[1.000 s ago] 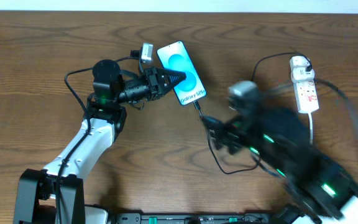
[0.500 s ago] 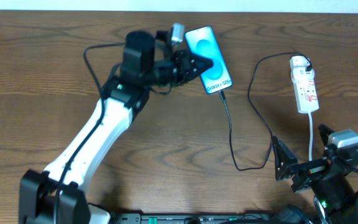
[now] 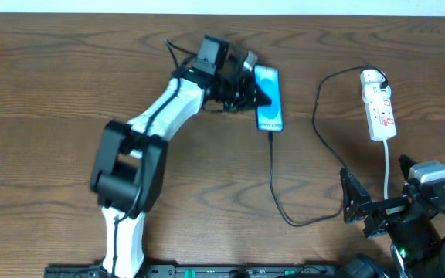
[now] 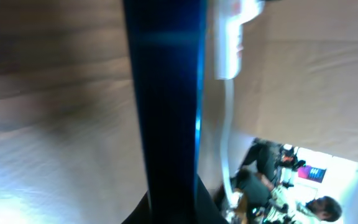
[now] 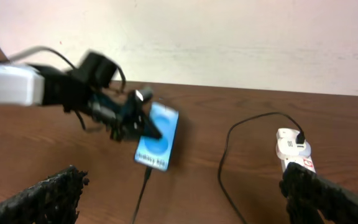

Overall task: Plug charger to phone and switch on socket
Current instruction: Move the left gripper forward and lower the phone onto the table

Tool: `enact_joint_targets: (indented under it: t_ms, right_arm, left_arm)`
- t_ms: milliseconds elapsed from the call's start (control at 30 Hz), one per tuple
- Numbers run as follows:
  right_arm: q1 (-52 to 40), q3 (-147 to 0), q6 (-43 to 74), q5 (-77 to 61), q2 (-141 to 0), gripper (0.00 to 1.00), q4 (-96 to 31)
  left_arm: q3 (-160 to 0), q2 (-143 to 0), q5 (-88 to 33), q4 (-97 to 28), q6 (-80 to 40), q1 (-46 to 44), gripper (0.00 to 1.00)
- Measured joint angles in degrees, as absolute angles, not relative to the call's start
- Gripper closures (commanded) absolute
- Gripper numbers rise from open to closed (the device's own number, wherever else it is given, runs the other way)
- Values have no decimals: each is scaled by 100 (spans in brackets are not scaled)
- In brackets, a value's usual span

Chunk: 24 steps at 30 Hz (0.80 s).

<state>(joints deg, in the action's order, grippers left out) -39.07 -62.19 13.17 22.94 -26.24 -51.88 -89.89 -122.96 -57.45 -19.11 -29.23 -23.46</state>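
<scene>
Phone [image 3: 269, 102] shifted right, tilted, pinched in left end effector [image 3: 256, 94], charger [image 3: 271, 166] attached

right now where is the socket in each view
Overhead: socket far right, upper half, running up the picture.
Left wrist: socket probably the blurred white shape at top centre, cord trailing down.
Right wrist: socket at lower right, black plug in its far end.
Shared landmark: the blue phone, left of the socket in all three.
</scene>
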Motion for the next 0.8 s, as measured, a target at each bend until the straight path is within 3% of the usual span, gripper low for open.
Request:
enact_joint_targets:
  t_ms: [800]
  right_arm:
    - [-3907,-6219,1406,2432,-2630,1,-5129]
  left_arm:
    - [-8910,-12923,-5459,-1973,-2268,-2340,92]
